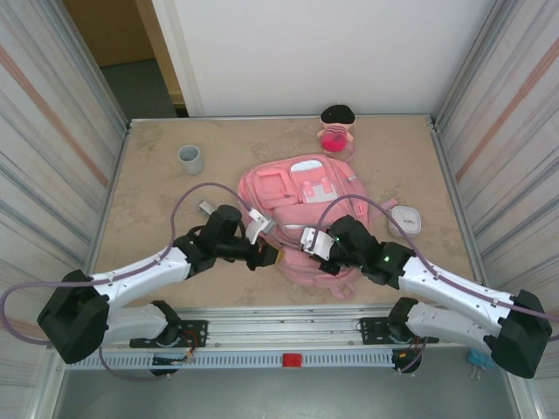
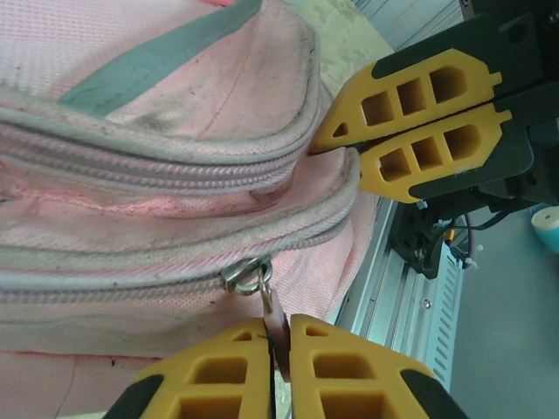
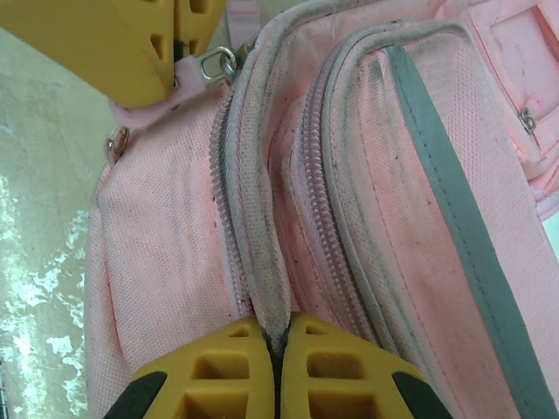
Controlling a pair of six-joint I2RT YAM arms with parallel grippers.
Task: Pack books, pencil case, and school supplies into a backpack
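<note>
Large pink fabric backpack (image 1: pixel 301 188) with white trim lies flat mid-table, front pockets up, on the tan marbled tabletop (image 1: pixel 148 192). Its near end is bunched between the two arms.

Left gripper (image 1: pixel 266 255): at the backpack's near-left corner. In the left wrist view, left gripper (image 2: pixel 278 327) has its yellow fingers pressed together on the pink tab of the zipper pull (image 2: pixel 271 307). The pull hangs from a small ring on the zip line along the backpack (image 2: pixel 131 201). Narrow, holding the pull.

Right gripper (image 1: pixel 307 240): at the backpack's near edge, just right of the left gripper. In the right wrist view, right gripper (image 3: pixel 276 327) is closed to a slit, with a ridge of backpack (image 3: pixel 393 218) fabric beside the zip running in between the fingers. From the left wrist view, right gripper (image 2: pixel 345 150) has its tips touching at the backpack's rolled edge. Pinching cloth, not a pull.

The two grippers are near each other, on the same end of the backpack; left gripper (image 3: pixel 166 61) and zipper pull (image 3: pixel 217 63) show at the top left of the right wrist view.

Round grey cup (image 1: pixel 190 158): upright, beyond the backpack's left side, apart from it.
Small plush doll in pink with a black cap (image 1: pixel 336 127): just beyond the backpack's far edge.
Flat white-and-pink case (image 1: pixel 405 218): just to the right of the backpack.
</note>
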